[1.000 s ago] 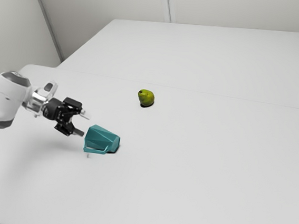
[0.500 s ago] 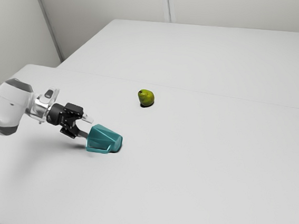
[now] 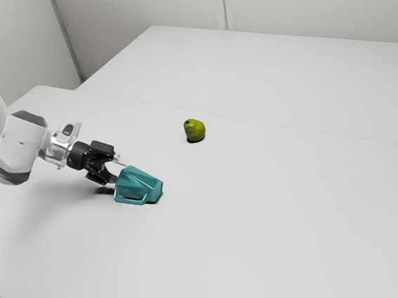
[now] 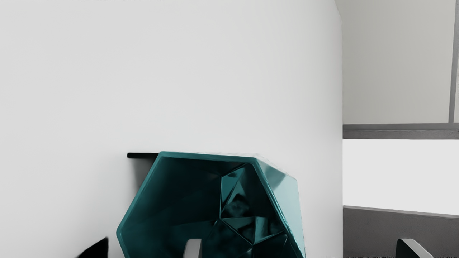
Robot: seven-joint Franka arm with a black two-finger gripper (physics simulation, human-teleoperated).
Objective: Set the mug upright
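The teal faceted mug [image 3: 139, 185] lies on its side on the white table, its mouth facing the gripper and its handle on the side near the exterior camera. My gripper [image 3: 118, 170] is at the mouth end, fingers apart: one low at the rim, the other higher, beside the mug's upper side. Seen from the wrist, the mug [image 4: 190, 193] shows its dark hollow inside. There the gripper [image 4: 303, 247] has one fingertip overlapping the mouth and the other outside the wall. Whether the first fingertip is inside the mug or just before it, I cannot tell.
A green pear [image 3: 194, 129] rests on the table [image 3: 269, 226], behind the mug toward the exterior view's top. Another white surface [image 3: 276, 75] stretches beyond the table's far edge, with pale walls behind it.
My gripper has moved toward the exterior view's right and slightly down, up to the mug's mouth. The mug has shifted slightly to that view's right, still on its side.
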